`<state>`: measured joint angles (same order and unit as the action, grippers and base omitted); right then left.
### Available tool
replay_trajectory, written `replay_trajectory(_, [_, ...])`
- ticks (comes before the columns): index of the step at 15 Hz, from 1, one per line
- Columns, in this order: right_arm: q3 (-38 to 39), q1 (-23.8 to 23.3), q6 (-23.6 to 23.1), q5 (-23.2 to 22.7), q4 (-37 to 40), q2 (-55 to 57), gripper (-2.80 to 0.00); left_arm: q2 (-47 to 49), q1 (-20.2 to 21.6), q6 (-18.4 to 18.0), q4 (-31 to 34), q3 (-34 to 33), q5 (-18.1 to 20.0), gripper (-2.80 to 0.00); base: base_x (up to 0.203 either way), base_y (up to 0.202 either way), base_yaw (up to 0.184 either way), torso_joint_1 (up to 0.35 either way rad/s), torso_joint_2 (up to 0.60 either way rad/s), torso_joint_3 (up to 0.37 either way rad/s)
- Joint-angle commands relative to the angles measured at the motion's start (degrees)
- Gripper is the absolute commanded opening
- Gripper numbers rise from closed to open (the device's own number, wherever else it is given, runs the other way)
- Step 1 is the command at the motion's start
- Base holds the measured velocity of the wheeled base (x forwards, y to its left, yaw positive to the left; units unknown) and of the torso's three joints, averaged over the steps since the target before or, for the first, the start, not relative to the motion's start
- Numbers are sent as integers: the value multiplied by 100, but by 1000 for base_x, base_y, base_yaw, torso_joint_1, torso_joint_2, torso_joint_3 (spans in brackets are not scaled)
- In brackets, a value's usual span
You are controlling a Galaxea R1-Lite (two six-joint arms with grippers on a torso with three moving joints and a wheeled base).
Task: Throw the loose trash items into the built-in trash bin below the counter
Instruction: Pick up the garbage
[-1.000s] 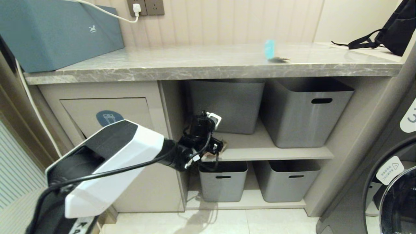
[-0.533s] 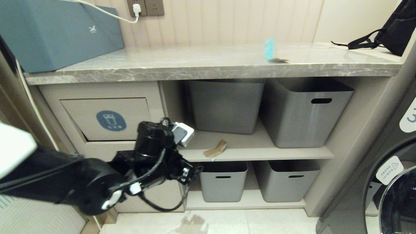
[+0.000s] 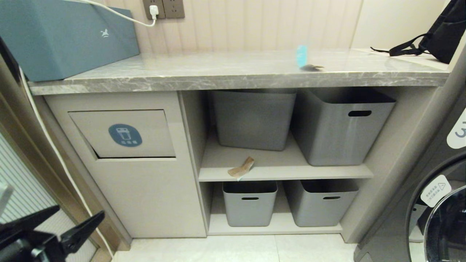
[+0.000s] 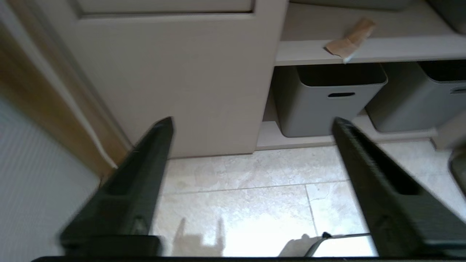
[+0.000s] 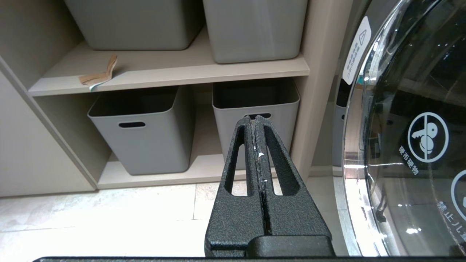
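We see 1 brown cardboard scrap (image 3: 241,169) lying on the front edge of the middle shelf (image 3: 284,171), just right of the beige cabinet that carries the built-in trash bin flap (image 3: 123,134) with its blue oval badge. A 2nd scrap (image 3: 301,55), showing its cyan side, stands on the marble counter (image 3: 225,71) above, well right of the teal box (image 3: 62,36).

Our left gripper (image 3: 54,233) sits low at the left corner of the head view, beside the cabinet base and well apart from the shelf scrap, which lies up and to its right. In the left wrist view its 2 fingers (image 4: 138,182) are spread wide with only floor tiles between them; they hold and touch nothing.

Our right gripper (image 5: 257,123) hangs in front of the lower grey tubs (image 5: 145,134), near the washing machine door (image 5: 407,127). Its fingers are pressed together with nothing between them, and the shelf scrap (image 5: 99,74) lies well away from it on the shelf above.
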<state>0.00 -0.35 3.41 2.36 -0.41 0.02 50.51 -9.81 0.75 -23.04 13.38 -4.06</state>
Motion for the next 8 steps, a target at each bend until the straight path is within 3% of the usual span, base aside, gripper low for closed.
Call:
replay_trajectory(1, [9, 0, 1, 1, -2, 6, -280, -1562, 419, 106, 68, -711, 56, -280, 0, 0, 0, 0, 0, 0])
replay_trajectory(6, [9, 0, -7, 1, -2, 6, -280, -4500, 794, 122, 1719, -1180, 292, -280, 0, 0, 0, 0, 0, 0])
replay_trajectory(8, [9, 0, 10, 1, -2, 6, -280, -5069, 903, 99, 2021, -1269, 374, -280, 0, 0, 0, 0, 0, 0])
